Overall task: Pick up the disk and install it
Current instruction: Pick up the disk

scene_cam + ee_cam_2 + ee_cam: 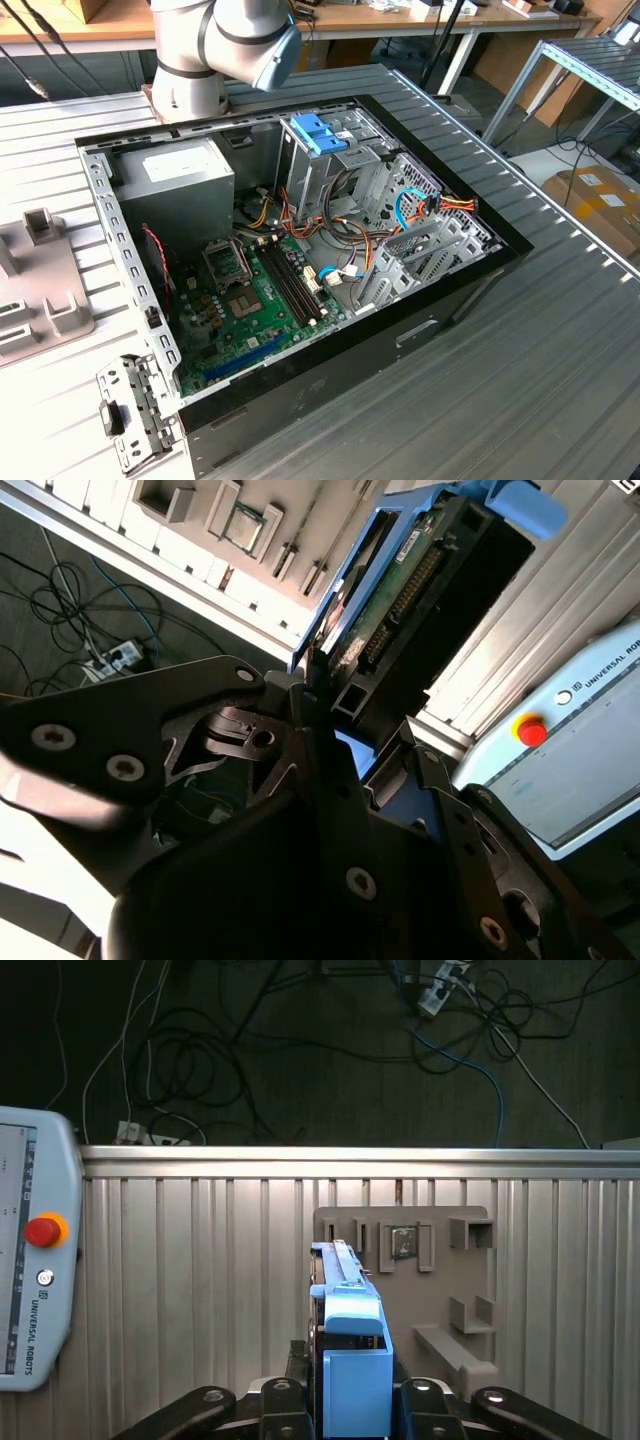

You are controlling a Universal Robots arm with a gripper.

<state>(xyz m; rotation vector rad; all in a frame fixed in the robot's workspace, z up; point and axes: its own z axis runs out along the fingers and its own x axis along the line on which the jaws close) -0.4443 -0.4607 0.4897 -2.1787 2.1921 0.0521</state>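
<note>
One disk [345,1295]: grey, with light-blue rails and a blue end tab, held on edge in the gripper [355,1405]. The black fingers [283,1400] are closed onto its two flat sides, no wider apart than the disk is thick. In the first wrist view the disk hangs over the ribbed metal table [200,1290], overlapping the near edge of a grey slotted holder plate [445,1260].

One control tablet [30,1290] with a red button [42,1231], lying on the table beside the plate.

One computer case [400,340], black, lid off, on the same table in the exterior view. Contents: green circuit board [240,300], grey power supply box [180,185], and a tall metal cage topped by a blue latch [318,132].

One arm base [190,85], behind the case.
</note>
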